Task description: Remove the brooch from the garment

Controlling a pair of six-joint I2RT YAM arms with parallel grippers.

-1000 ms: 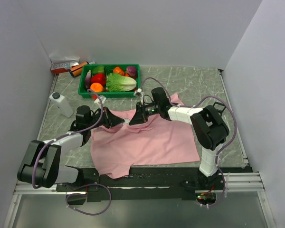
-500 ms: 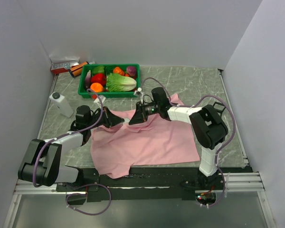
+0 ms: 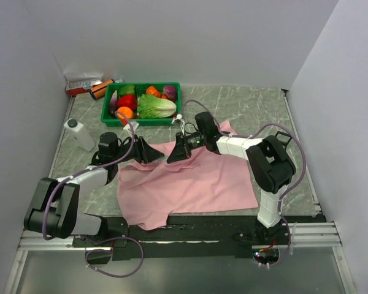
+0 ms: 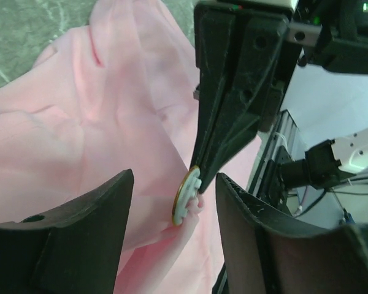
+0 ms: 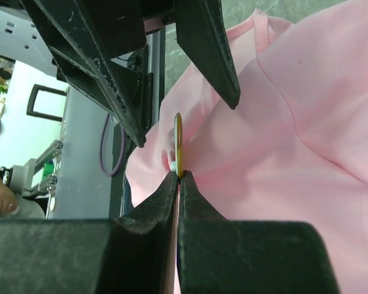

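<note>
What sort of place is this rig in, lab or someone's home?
Most likely a lab test cell, not a home: plain white walls box in the table, two robot arms are mounted on a metal rail, and a green crate of vegetables, probably toys, sits behind the pink shirt.

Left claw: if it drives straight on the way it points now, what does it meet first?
Probably the small round gold-rimmed brooch, pinched by the shut right claw just ahead of the open left claw, with the pink cloth garment bunched behind; depth is unclear.
</note>
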